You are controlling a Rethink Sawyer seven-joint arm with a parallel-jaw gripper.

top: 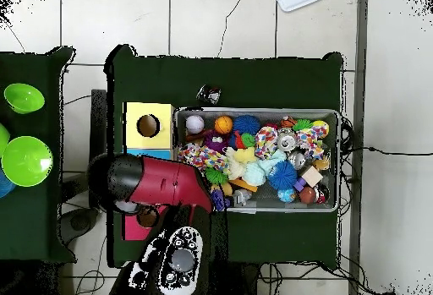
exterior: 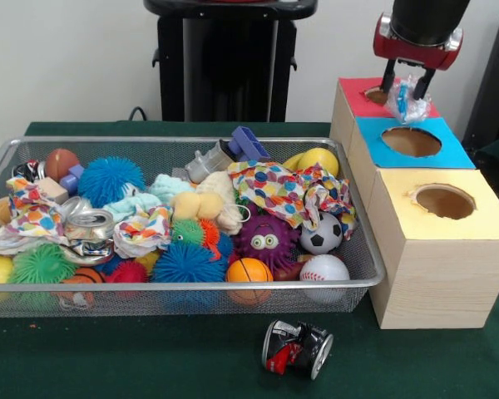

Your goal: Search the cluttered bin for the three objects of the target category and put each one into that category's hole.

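Observation:
My gripper (exterior: 406,88) hangs at the far right, just above the red top (exterior: 355,88) of the wooden box. It is shut on a small wrinkly see-through bottle with a bluish label (exterior: 408,103), held right beside the red-topped hole (exterior: 377,96), slightly to its right. The wire mesh bin (exterior: 191,287) fills the left and middle, packed with toys. No other such bottle shows clearly in it; a pale grey crumpled thing (exterior: 208,161) at the back may be one. In the overhead view the arm (top: 152,182) hides the gripper, the bottle and most of the red top.
The blue-topped hole (exterior: 411,141) and yellow-topped hole (exterior: 445,200) lie nearer the camera on the same box. A crushed can (exterior: 297,347) lies on the green table in front of the bin. Polka-dot paper wads (exterior: 291,189), balls and silver cans (exterior: 91,223) crowd the bin.

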